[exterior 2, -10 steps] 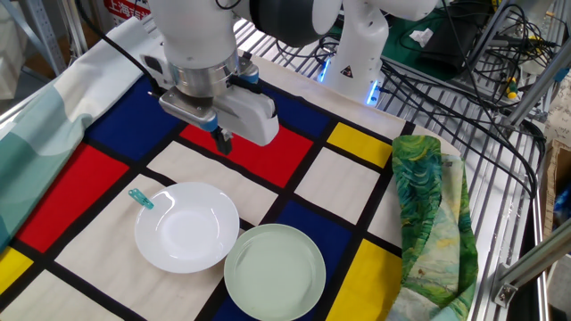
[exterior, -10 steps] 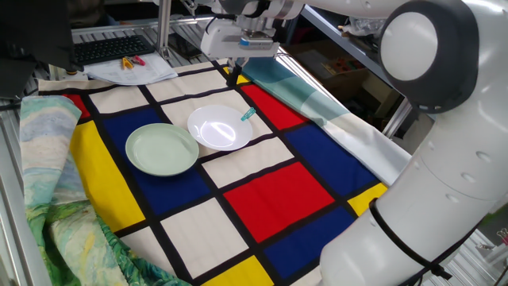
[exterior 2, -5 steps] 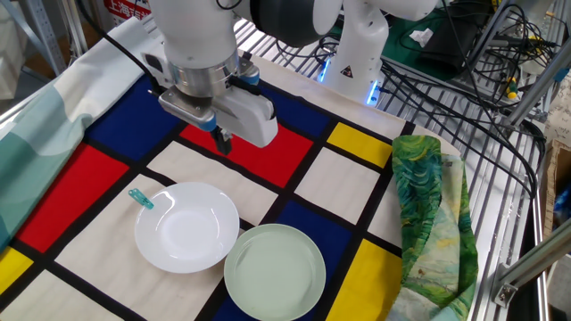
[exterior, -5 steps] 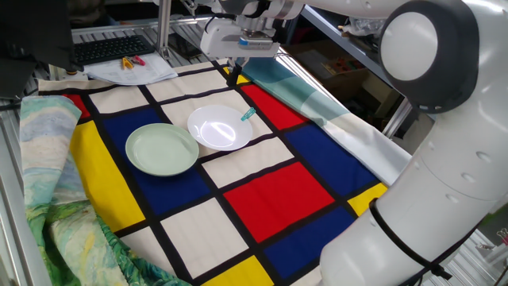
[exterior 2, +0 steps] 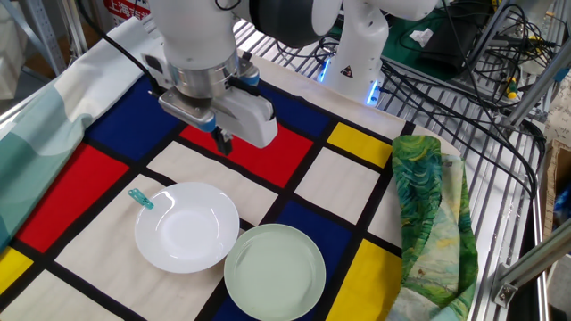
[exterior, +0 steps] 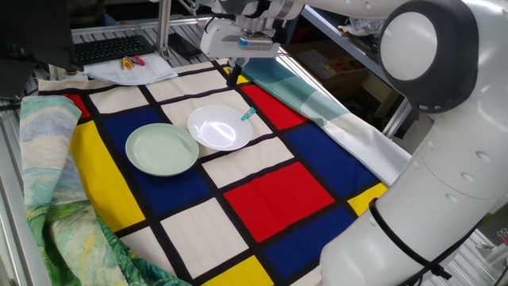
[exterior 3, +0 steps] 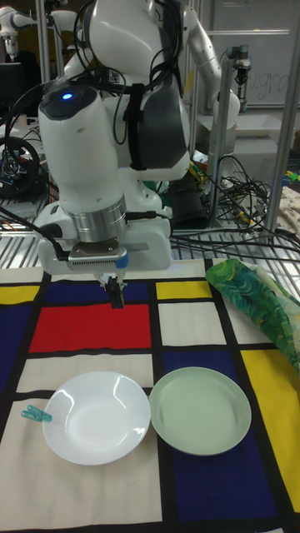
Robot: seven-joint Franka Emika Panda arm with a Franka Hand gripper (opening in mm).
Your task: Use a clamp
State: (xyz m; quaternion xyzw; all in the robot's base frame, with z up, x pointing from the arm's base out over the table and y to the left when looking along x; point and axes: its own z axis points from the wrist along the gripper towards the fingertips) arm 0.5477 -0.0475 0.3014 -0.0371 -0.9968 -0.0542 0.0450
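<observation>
A robot arm hangs over a table covered by a cloth [exterior 2: 294,192] of red, blue, yellow and white blocks. Its gripper [exterior 2: 222,141] [exterior 3: 116,295] [exterior: 232,73] hovers above a red block with nothing in it; the jaws look pressed together, though the fingers are small and dark. The clamp [exterior 2: 140,198] [exterior 3: 34,413] [exterior: 248,114], a slim teal clip, is clipped onto the rim of the white plate [exterior 2: 186,226] [exterior 3: 95,416] [exterior: 220,126], at about ten o'clock of the plate in the other fixed view. A green plate [exterior 2: 274,270] [exterior 3: 200,410] sits just beside the white one. To grasp well, the jaws likely need to part, line up across the clip's narrow width, and descend clear of the plate rim.
</observation>
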